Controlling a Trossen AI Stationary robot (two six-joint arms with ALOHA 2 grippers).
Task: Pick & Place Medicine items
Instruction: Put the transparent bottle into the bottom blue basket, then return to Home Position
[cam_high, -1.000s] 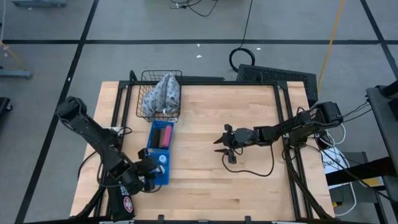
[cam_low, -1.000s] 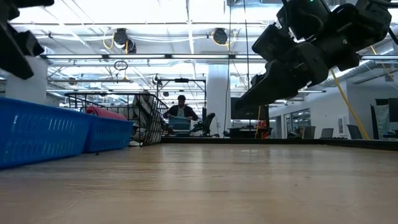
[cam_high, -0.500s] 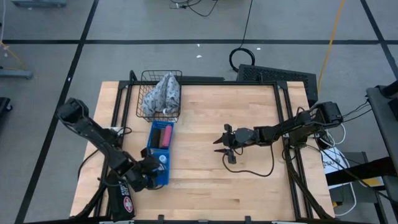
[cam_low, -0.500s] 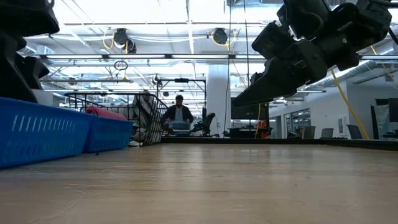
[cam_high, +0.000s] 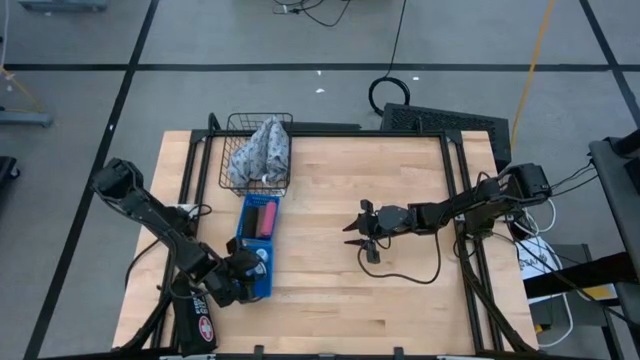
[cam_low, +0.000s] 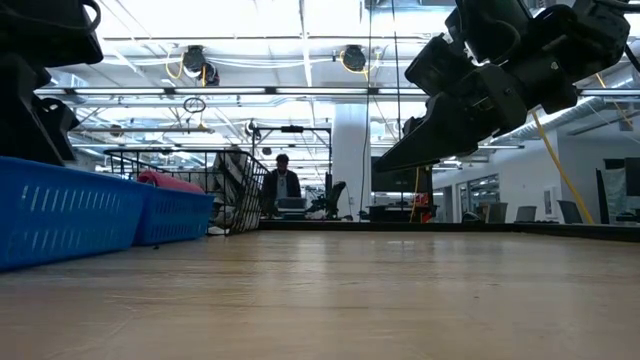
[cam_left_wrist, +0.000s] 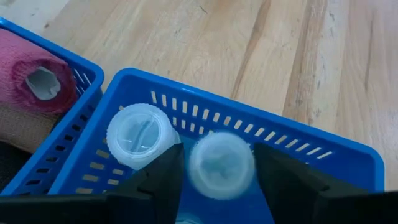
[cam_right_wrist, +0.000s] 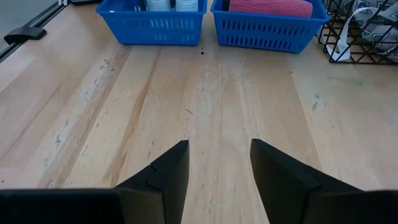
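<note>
Three white bottles (cam_left_wrist: 139, 135), one pink tube (cam_left_wrist: 34, 79), two blue trays (cam_right_wrist: 152, 27)

Grey cloth (cam_high: 259, 150) in wire basket (cam_high: 228, 170)

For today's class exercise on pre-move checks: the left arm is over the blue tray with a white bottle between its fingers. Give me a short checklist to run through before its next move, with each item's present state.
1. Left gripper centred on a white bottle: ok, the bottle sits between the two fingers.
2. Firm grip on that bottle: cannot tell; the fingers flank it, but contact is not clear.
3. Bottle inside the blue tray: ok, tray walls surround it.
4. Clearance from a second white bottle: not ok, it stands right beside one finger.
5. Pink tube out of the way: ok, it lies in the neighbouring tray.
6. Right gripper clear of the work: ok, open over bare table, away from the trays.
</note>
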